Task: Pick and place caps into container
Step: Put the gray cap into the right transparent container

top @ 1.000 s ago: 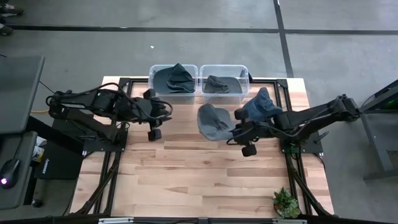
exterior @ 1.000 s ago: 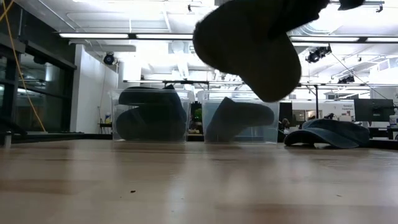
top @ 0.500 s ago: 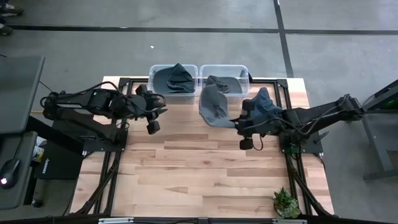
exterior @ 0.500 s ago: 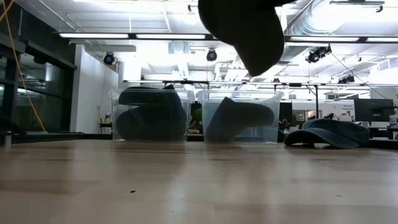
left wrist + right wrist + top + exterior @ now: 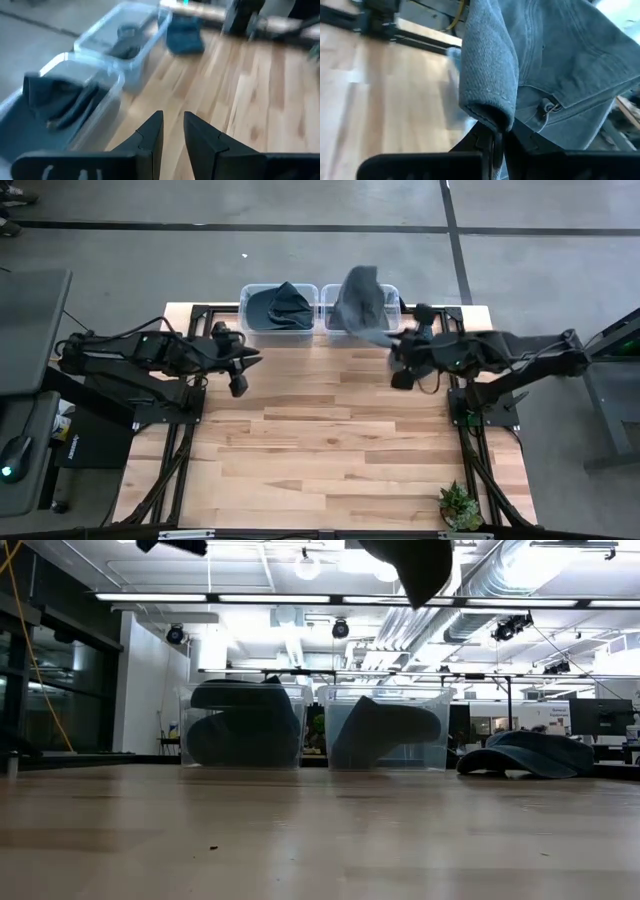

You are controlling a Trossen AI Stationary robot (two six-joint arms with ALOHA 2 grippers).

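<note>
My right gripper (image 5: 393,340) is shut on a grey cap (image 5: 360,302), which it holds up over the right clear container (image 5: 395,292) at the table's far edge. In the low view that cap (image 5: 410,565) hangs high above the container (image 5: 385,730), where another cap (image 5: 385,735) lies. The left container (image 5: 280,308) holds dark caps (image 5: 278,305). A denim-blue cap (image 5: 530,755) rests brim-down on the table right of the containers; my right arm hides it in the high view. My left gripper (image 5: 245,365) hovers near the left container, its fingers (image 5: 173,122) a narrow gap apart, touching nothing. My right gripper pinches a folded edge of the grey cap (image 5: 492,120) between its two fingers (image 5: 482,142). It comes level from the table's right side. The cap is lifted clear, and its crown (image 5: 560,65) stretches away from the fingers over the right container.
A black frame (image 5: 200,310) runs along the table's edges. A small potted plant (image 5: 460,505) stands at the near right corner. The wooden top (image 5: 320,450) between the arms and the near edge is bare.
My right gripper has moved up and toward the far edge, carrying the grey cap from the table's middle to above the right container; in the low view the cap rose almost out of the picture. My left gripper drew back a little toward the table's left edge.
</note>
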